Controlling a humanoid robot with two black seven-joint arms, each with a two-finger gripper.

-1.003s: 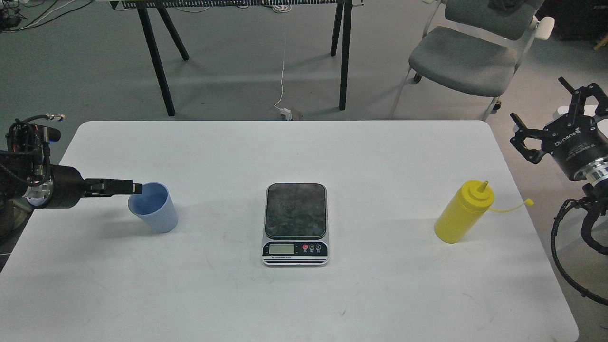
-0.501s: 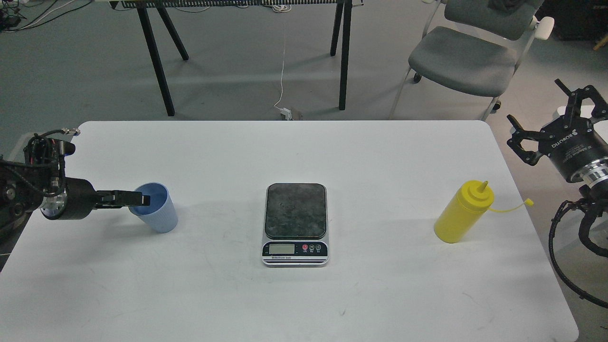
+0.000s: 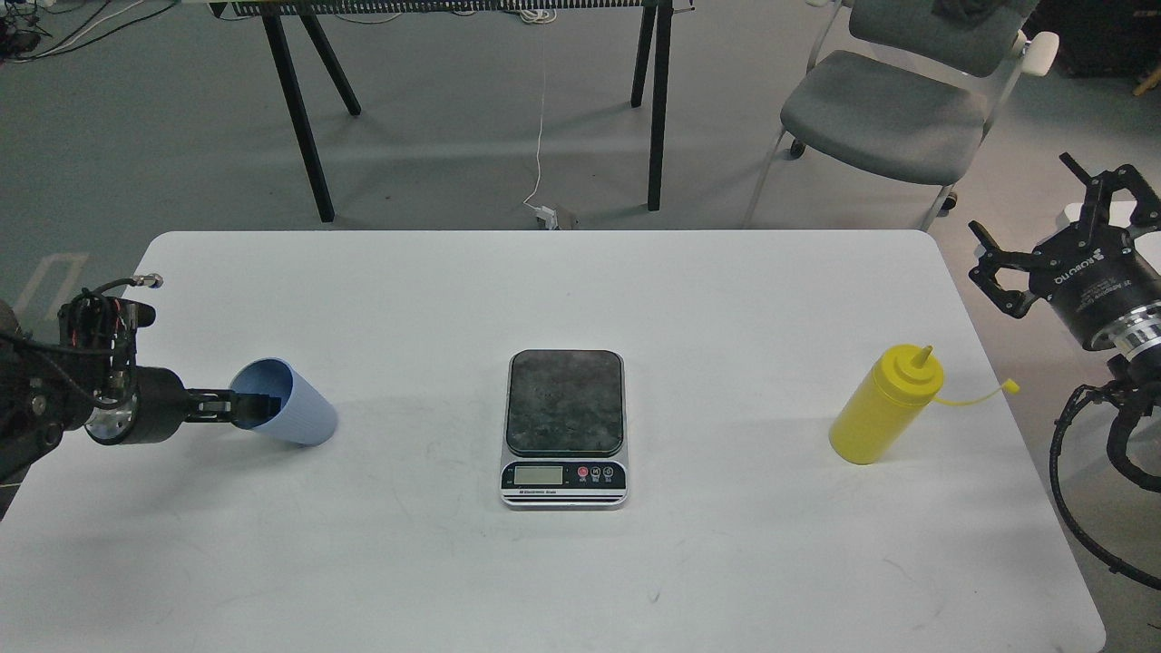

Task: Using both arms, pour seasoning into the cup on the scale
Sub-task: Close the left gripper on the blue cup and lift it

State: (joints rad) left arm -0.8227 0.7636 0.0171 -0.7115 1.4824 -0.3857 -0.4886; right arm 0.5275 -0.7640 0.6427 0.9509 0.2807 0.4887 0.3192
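Note:
The light-blue ribbed cup (image 3: 297,410) is at the table's left, tipped with its mouth toward my left gripper (image 3: 258,405). The gripper's thin fingers reach into the cup's mouth at the rim; seen edge-on, I cannot tell whether they are closed on it. The scale (image 3: 564,399) lies flat at the table's middle with nothing on its dark plate. The yellow squeeze bottle (image 3: 882,408) stands at the right, its tethered cap hanging off to the right. My right gripper (image 3: 1043,218) is open, off the table's right edge, above and right of the bottle and apart from it.
The white table (image 3: 580,571) has rounded corners. A grey chair (image 3: 884,109) stands beyond the back right corner, and black trestle legs (image 3: 299,118) stand behind the table. A black cable loop (image 3: 1070,472) hangs under my right arm.
My left arm has lowered and its fingers have entered the cup's mouth. The cup has tilted a little toward the left. The right gripper has barely moved.

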